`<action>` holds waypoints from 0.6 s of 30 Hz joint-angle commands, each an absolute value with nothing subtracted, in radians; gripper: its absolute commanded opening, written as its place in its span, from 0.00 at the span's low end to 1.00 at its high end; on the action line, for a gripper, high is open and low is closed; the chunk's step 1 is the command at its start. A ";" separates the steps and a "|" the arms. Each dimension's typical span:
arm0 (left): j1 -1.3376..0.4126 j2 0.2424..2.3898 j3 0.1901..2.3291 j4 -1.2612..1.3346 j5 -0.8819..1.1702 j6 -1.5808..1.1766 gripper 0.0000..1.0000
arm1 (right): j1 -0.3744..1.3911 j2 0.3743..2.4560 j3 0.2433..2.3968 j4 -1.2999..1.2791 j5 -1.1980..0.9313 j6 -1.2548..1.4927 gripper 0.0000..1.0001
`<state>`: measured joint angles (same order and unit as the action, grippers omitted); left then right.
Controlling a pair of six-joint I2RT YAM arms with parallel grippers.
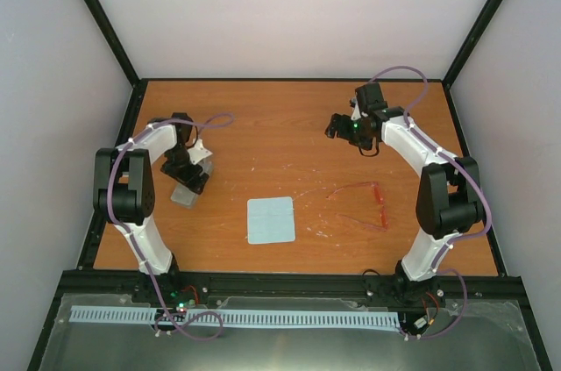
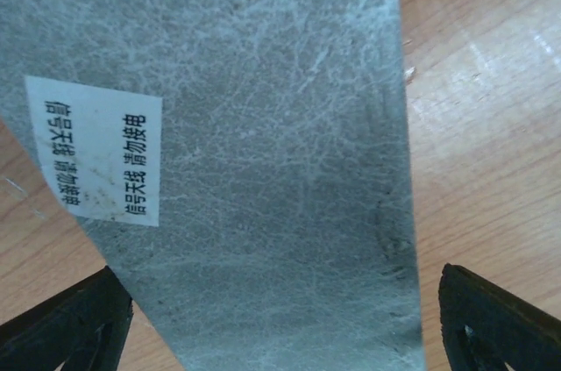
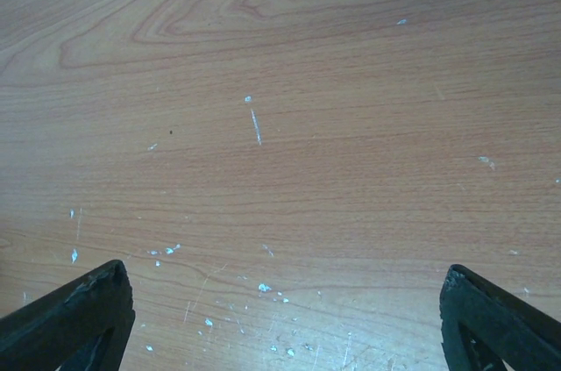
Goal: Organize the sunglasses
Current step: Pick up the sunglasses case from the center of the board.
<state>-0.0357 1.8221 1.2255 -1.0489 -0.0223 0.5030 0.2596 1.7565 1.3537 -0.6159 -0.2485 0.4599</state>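
Note:
The sunglasses (image 1: 362,204), thin with a red-pink frame and arms unfolded, lie on the wooden table at the right, in front of the right arm. They show in neither wrist view. My left gripper (image 1: 190,178) is open and hovers over the grey case (image 1: 185,196) at the left. In the left wrist view the case (image 2: 263,125), with a white label (image 2: 96,152), fills the space between my spread fingers (image 2: 491,318), and the left gripper (image 2: 279,274) does not grip it. My right gripper (image 1: 338,130) is open and empty over bare table (image 3: 280,125) at the back right; in its own wrist view the right gripper (image 3: 282,270) has nothing between the fingers.
A pale blue square cloth (image 1: 270,219) lies flat at the middle front of the table. Black frame rails (image 1: 289,281) edge the table, with grey walls behind and at the sides.

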 commanded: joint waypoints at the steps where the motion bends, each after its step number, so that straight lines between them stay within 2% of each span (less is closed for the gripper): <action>1: -0.040 1.823 1.216 -1.008 -0.070 0.478 0.90 | 0.265 1.727 1.344 -0.609 -0.272 0.453 0.91; 6: -0.040 1.820 1.230 -1.009 -0.066 0.467 0.76 | 0.264 1.723 1.338 -0.602 -0.287 0.448 0.80; 10: -0.040 1.809 1.260 -1.019 -0.053 0.469 0.70 | 0.265 1.721 1.338 -0.596 -0.295 0.446 0.74; 15: -0.040 1.802 1.352 -1.047 0.082 0.468 0.57 | 0.265 1.714 1.324 -0.539 -0.402 0.415 0.59; 17: -0.040 1.813 1.404 -1.078 0.181 0.470 0.50 | 0.268 1.708 1.320 -0.492 -0.478 0.405 0.58; 18: -0.040 1.818 1.433 -1.090 0.247 0.474 0.47 | 0.270 1.704 1.318 -0.470 -0.509 0.401 0.61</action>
<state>-0.0357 1.8221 1.3083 -1.0428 0.0395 0.4789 0.2596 1.7493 1.3331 -0.5632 -0.3611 0.4309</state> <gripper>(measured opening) 0.741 0.582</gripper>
